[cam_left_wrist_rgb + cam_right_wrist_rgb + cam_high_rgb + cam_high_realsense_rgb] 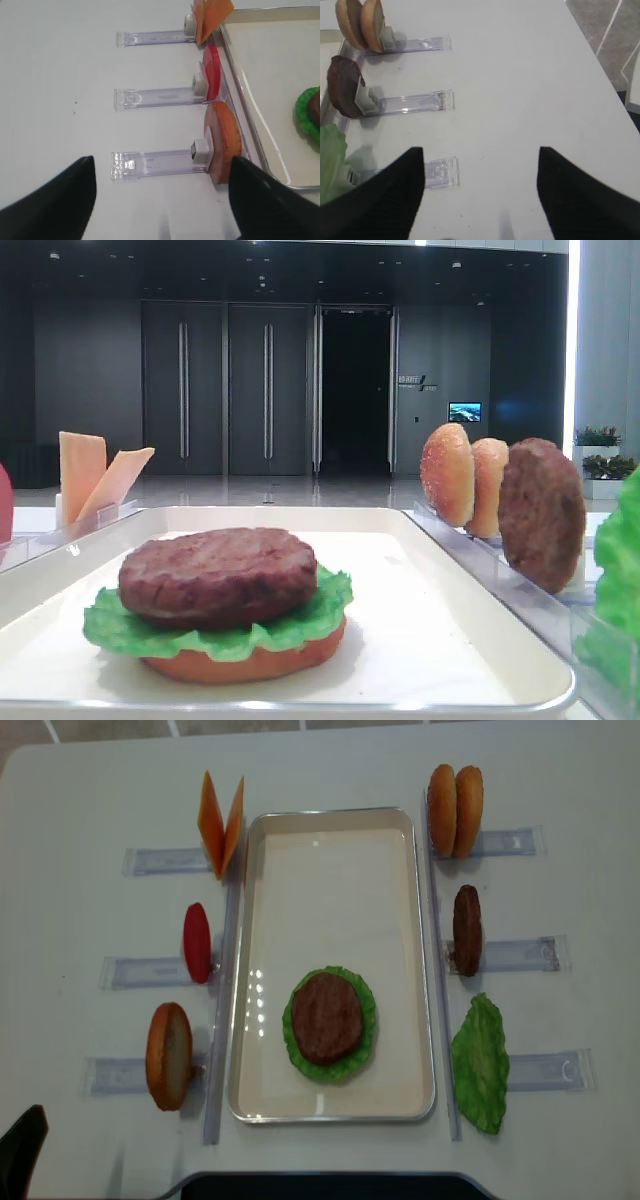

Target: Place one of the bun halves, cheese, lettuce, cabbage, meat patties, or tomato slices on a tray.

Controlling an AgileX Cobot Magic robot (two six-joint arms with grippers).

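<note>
On the white tray (248,970) lies a stack: orange base bun (240,665), green lettuce (362,1030), brown meat patty (326,1017) on top. Left of the tray stand cheese slices (221,820), a red tomato slice (197,942) and a bun half (168,1055). Right of it stand two bun halves (455,810), a second patty (466,930) and a lettuce leaf (482,1060). My left gripper (162,159) hangs open over the table beside the bun half (225,140). My right gripper (480,149) is open above bare table, with nothing between its fingers.
Clear plastic holder strips (140,972) run outward from each standing piece on both sides of the tray. The white table's right edge (600,55) borders grey floor. Only one dark finger (20,1150) of the left gripper shows at the overhead view's bottom left.
</note>
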